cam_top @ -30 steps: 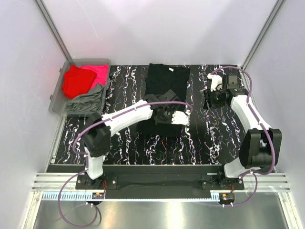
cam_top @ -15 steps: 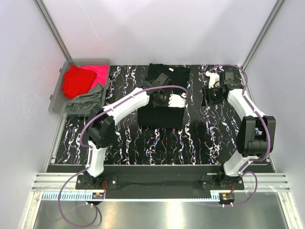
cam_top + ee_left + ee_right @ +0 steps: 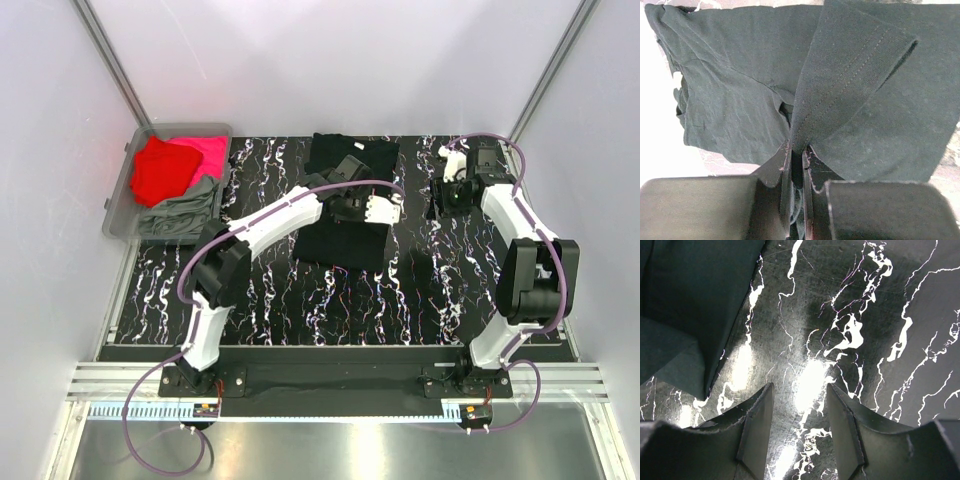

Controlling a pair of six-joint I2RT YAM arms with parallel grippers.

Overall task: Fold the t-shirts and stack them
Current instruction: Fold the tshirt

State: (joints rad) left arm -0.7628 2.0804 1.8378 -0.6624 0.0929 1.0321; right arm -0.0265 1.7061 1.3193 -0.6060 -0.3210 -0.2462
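The left gripper [image 3: 798, 152] pinches the black t-shirt [image 3: 735, 80] by its hem; I'd carry it straight ahead, kept level. The right gripper [image 3: 800, 415] hangs spread, empty.

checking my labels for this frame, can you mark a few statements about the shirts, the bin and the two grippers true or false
1. The left gripper is shut on a fold of the black t-shirt. True.
2. The red t-shirt lies in the bin. True.
3. The right gripper holds the red t-shirt. False: its jaws stand open over the table, with nothing between them.
4. The black t-shirt lies in the bin. False: it lies on the table.
5. A grey-green t-shirt lies in the bin next to the red one. True.
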